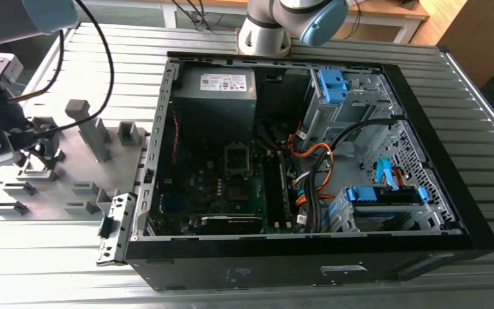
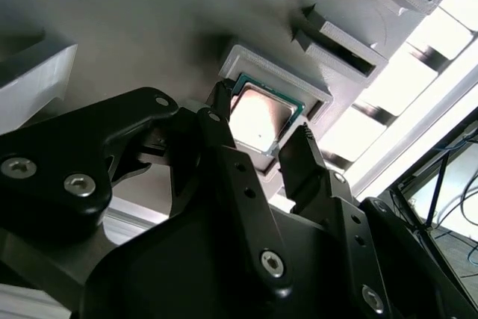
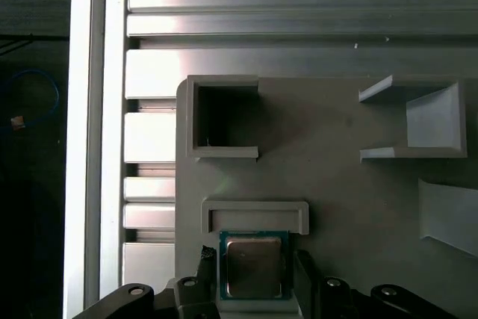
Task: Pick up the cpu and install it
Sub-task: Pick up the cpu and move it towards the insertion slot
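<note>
- Your black two-fingered gripper (image 3: 254,259) hangs low over the tray. Its fingers (image 3: 304,278) are spread, one on each side of the chip, and a sliver of gap shows on both sides, so nothing is pinched.
- The cpu (image 2: 260,119), a small flat square chip with a dull tan-grey metal face and a green border, lies flat in its pale grey plastic cradle (image 3: 254,214) on the grey fixture plate (image 3: 351,207).
- If you close off-centre, I judge one finger would land first and skew the chip against the cradle wall, or lift a corner.
- The fingertips stand just beside the cradle's raised rim. Go lower and they may jam on plastic instead of the chip's thin edges, which offer little hold, so a slip is likely.
- The square socket (image 1: 237,156) inside the open black computer case (image 1: 316,273) lies well apart from the tray. A chip gripped crooked would probably arrive crooked there.
</note>
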`<control>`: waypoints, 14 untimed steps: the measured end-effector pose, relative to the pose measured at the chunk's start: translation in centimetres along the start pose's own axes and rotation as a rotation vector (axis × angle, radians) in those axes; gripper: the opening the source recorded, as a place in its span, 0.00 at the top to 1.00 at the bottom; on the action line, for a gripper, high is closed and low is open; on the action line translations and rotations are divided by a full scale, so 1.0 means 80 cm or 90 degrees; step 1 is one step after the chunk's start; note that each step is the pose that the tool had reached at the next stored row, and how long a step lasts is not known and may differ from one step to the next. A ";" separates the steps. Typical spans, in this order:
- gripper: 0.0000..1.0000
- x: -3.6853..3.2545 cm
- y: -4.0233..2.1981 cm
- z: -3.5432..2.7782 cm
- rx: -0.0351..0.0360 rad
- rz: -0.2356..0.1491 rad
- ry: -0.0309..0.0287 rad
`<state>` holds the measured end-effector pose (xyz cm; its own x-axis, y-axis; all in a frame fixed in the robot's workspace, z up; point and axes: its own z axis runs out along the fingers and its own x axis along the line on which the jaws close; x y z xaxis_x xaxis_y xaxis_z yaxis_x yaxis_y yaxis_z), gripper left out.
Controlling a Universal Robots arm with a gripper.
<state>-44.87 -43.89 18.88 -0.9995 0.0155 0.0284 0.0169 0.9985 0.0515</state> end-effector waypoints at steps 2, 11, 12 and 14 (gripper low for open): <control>0.47 0.0000 0.0000 0.0006 0.0002 0.000 0.0000; 0.47 -0.0001 -0.0001 0.0035 0.0011 0.000 0.0000; 0.47 -0.0001 -0.0002 0.0038 0.0012 0.000 0.0000; 0.47 -0.0001 -0.0002 0.0046 0.0014 0.000 -0.0001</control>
<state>-44.87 -43.89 18.51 -0.9995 0.0155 0.0282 0.0169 0.9986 0.0492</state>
